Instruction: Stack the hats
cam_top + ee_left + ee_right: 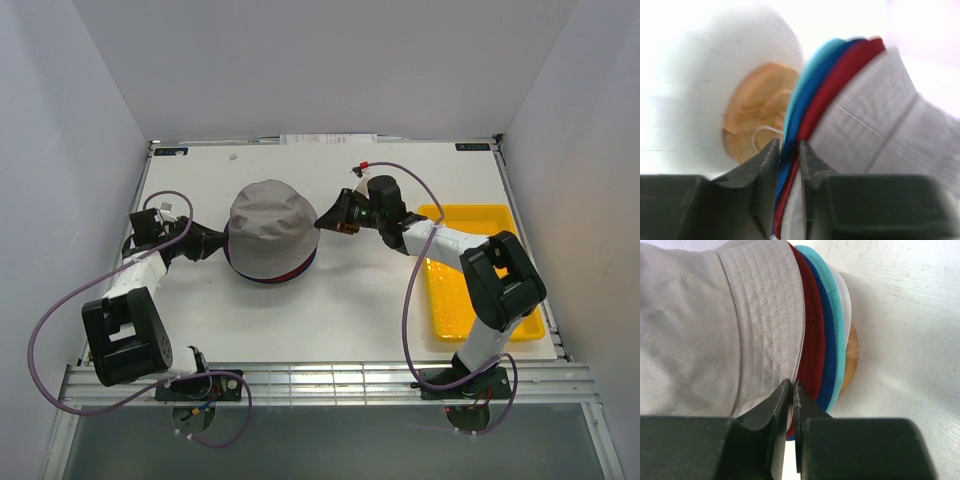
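Observation:
The hats sit stacked on a wooden stand [752, 120], with the grey hat [268, 225] on top. Beneath it the dark red [812, 340], navy [829, 350], teal [840, 340] and white [844, 295] brims show as layered edges. My left gripper [222, 243] is at the stack's left side, and its jaws [789, 147] are slightly open, with the navy and red brims between them. On the right side, my right gripper [322, 220] is shut on the edge of the grey brim [765, 340], its tips [792, 385] almost touching.
A flat yellow tray [490, 218] lies at the right of the table, with the right arm passing over it. White walls enclose the table on three sides. Purple cables loop out from both arms.

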Tool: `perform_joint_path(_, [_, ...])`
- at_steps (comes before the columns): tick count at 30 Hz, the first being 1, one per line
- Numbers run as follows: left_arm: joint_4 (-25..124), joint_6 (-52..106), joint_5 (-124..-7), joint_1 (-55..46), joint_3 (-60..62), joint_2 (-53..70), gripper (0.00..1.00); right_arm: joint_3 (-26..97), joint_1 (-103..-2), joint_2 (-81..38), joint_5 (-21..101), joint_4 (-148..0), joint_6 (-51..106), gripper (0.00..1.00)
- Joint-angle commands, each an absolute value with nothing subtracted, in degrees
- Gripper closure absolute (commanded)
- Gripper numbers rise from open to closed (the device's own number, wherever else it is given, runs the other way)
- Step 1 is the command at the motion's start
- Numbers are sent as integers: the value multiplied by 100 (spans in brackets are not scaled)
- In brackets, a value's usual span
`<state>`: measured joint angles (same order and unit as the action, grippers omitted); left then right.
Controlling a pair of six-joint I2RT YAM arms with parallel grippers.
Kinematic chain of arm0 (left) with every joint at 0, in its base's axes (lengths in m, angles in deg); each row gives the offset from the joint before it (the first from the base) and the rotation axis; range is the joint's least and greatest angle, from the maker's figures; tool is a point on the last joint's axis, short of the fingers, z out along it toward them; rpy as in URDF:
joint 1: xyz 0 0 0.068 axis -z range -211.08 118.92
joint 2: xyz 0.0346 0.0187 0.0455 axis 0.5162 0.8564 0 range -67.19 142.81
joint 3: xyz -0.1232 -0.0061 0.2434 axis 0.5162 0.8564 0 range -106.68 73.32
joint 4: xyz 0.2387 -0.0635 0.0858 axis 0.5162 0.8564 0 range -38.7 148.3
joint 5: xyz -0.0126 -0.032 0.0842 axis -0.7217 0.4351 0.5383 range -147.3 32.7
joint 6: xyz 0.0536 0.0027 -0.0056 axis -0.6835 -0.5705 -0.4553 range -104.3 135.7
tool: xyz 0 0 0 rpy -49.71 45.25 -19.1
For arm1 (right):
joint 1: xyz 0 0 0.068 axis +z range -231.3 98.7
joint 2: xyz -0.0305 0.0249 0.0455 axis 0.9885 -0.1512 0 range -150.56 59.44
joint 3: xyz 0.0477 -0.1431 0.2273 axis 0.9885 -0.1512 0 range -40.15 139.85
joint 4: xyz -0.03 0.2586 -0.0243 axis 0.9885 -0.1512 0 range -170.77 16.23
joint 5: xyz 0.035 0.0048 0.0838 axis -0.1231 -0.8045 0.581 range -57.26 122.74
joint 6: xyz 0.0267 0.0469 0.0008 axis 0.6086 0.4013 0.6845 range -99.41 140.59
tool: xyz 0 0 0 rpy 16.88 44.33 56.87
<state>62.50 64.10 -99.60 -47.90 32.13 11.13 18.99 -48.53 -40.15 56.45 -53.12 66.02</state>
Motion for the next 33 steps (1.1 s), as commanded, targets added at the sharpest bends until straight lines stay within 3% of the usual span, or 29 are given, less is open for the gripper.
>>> perform_joint_path(1, [6755, 5930, -8956, -4857, 3043, 1138, 64, 1865, -4878, -3716, 5507, -5768, 6305, 88])
perform_joint_path(3, [6782, 5921, -8938, -4857, 2991, 1068, 50, 1857, -4869, -3663, 5524, -5777, 6305, 85])
perform_joint_path(8, [6984, 5868, -8806, -4857, 2876, 805, 39, 1839, -4852, -3592, 5551, -5795, 6296, 82])
perform_joint_path(15, [7301, 5990, -8823, -4857, 2832, 172, 37, 1716, -4773, -3513, 5586, -5654, 6375, 83])
perform_joint_path(26, [7424, 6527, -9570, -4857, 3500, -892, 31, 1856, -4764, -3381, 5445, -5690, 6436, 49])
perform_joint_path(33, [7538, 6720, -9887, -4857, 3746, -1191, 34, 2137, -4773, -3794, 5761, -5347, 6743, 38])
